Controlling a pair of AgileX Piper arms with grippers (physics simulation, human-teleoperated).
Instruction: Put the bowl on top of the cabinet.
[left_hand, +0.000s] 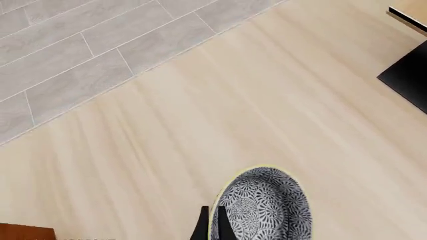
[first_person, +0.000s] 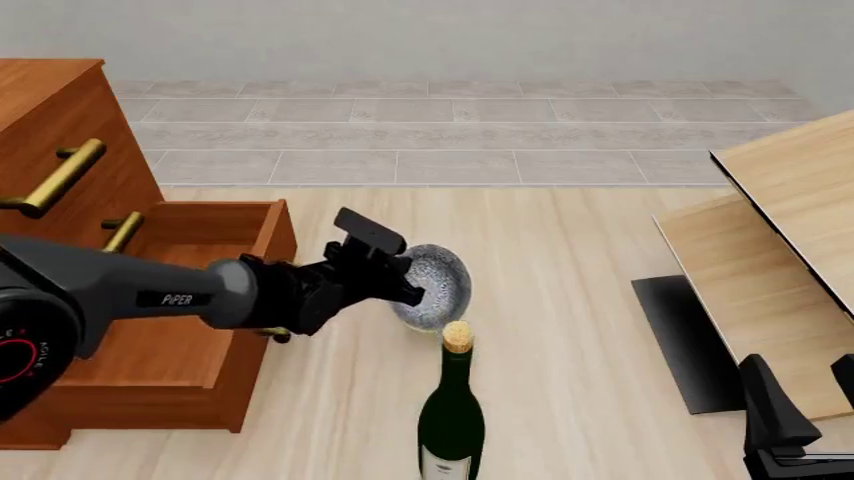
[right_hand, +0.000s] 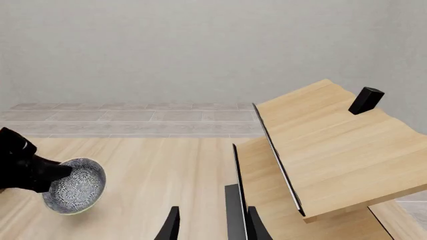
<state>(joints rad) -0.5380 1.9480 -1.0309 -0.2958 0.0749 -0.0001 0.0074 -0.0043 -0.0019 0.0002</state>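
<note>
The bowl (first_person: 438, 287), speckled grey-white inside with a pale rim, hangs tilted on edge above the floor, just right of the cabinet's open drawer (first_person: 200, 240). My left gripper (first_person: 400, 283) is shut on its rim. The left wrist view shows both fingers (left_hand: 200, 227) pinching the rim of the bowl (left_hand: 267, 205). The reddish-brown cabinet (first_person: 54, 140) with brass handles stands at the left, its top higher than the bowl. My right gripper (first_person: 807, 400) is low at the right, open and holding nothing. From the right wrist, the bowl (right_hand: 75, 186) is seen at the left edge.
A dark green wine bottle (first_person: 451, 415) stands upright just in front of and below the bowl. Tilted pale wooden tables (first_person: 787, 210) on a black base (first_person: 681, 340) fill the right side. A corner of the cabinet (left_hand: 27, 232) shows in the left wrist view.
</note>
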